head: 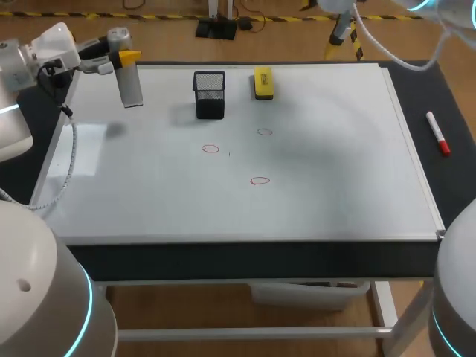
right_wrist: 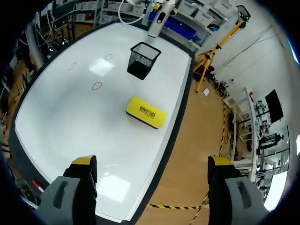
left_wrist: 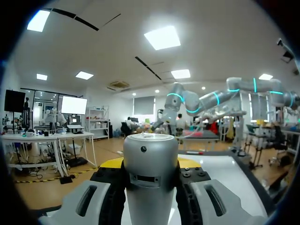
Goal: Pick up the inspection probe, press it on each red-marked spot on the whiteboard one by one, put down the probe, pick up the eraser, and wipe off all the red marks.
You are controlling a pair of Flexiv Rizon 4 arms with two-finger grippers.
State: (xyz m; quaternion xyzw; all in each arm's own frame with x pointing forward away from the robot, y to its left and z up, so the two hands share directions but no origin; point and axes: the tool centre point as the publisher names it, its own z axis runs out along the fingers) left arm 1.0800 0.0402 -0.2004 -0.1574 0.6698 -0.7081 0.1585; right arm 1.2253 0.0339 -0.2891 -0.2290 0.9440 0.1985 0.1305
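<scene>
Probe (head: 130, 85) is up, clamped in the left gripper (head: 123, 58) over the whiteboard's (head: 335, 186) far-left corner, three red marks (head: 210, 149) unwiped, eraser (head: 262, 82) untouched far-middle, right gripper (right_wrist: 152, 161) wide open, empty.

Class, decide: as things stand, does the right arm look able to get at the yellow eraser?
Probably yes: the right end effector is open and empty, and the eraser lies uncovered on the whiteboard ahead of it, apart from the mesh cup.

Your right hand (right_wrist: 152, 164) hangs open over the whiteboard (right_wrist: 70, 122); eraser (right_wrist: 146, 112) lies ahead of it, mesh basket (right_wrist: 143, 60) beyond, three red marks (right_wrist: 97, 86) beside them.
</scene>
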